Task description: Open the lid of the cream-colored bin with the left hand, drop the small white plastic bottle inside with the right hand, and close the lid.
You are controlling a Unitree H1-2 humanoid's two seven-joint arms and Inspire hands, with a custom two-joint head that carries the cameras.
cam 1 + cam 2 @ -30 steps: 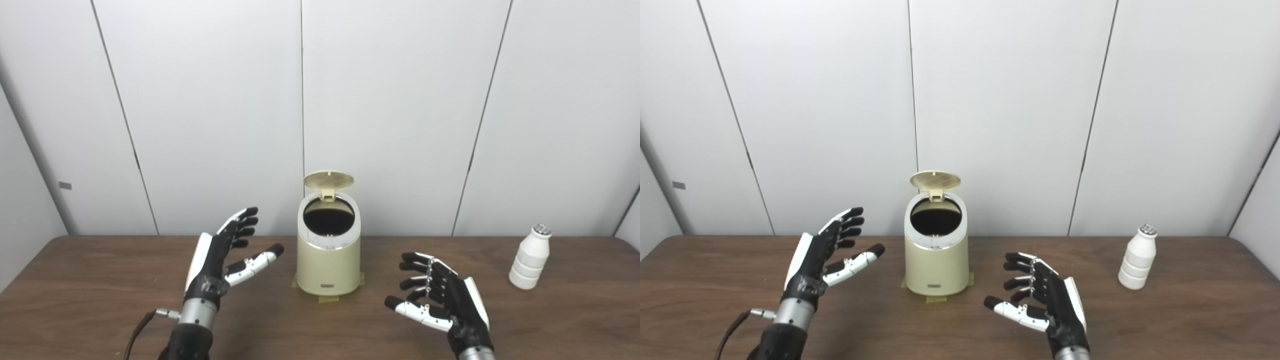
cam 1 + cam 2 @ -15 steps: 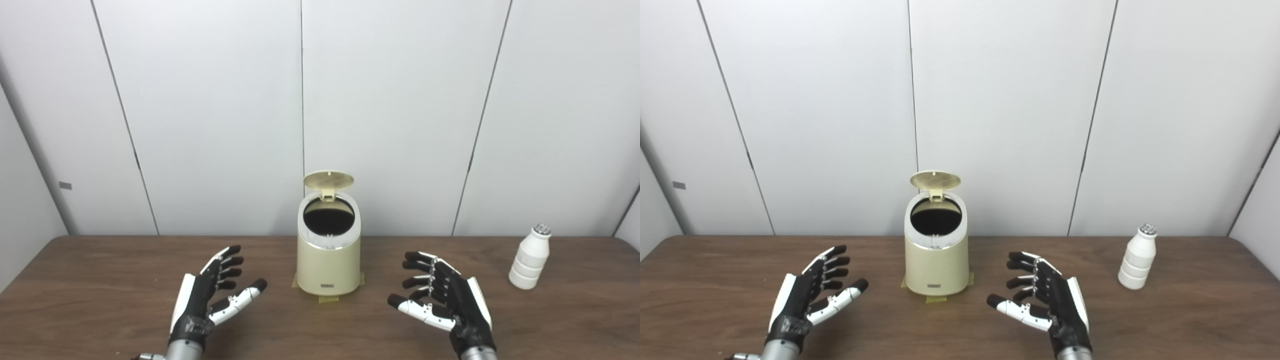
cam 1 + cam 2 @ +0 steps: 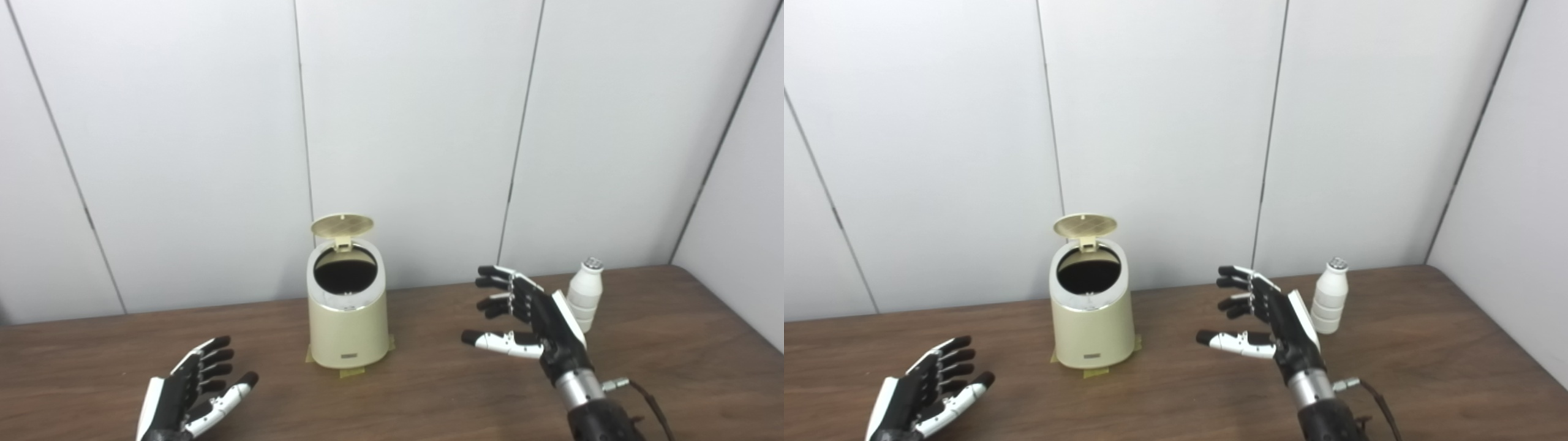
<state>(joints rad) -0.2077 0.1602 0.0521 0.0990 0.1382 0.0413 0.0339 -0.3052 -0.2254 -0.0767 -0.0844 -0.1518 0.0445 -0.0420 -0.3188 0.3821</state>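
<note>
The cream-colored bin (image 3: 348, 327) stands on the wooden table (image 3: 429, 392) with its round lid (image 3: 342, 225) tipped up at the back, showing a dark inside. A small white plastic bottle (image 3: 585, 293) stands upright to the right of the bin, near the wall. My right hand (image 3: 530, 318) is raised above the table, open, fingers spread, just left of the bottle and apart from it. Low at the left edge is my left hand (image 3: 187, 395), open and holding nothing, well clear of the bin.
White wall panels run close behind the bin and bottle. The table's right edge meets a side wall (image 3: 1507, 245). Yellow tape (image 3: 352, 370) sits under the bin's base. A cable (image 3: 649, 404) hangs from the right wrist.
The camera has turned right, shifting the whole scene left. My left hand has dropped back toward the near edge. My right hand has risen and moved toward the bottle.
</note>
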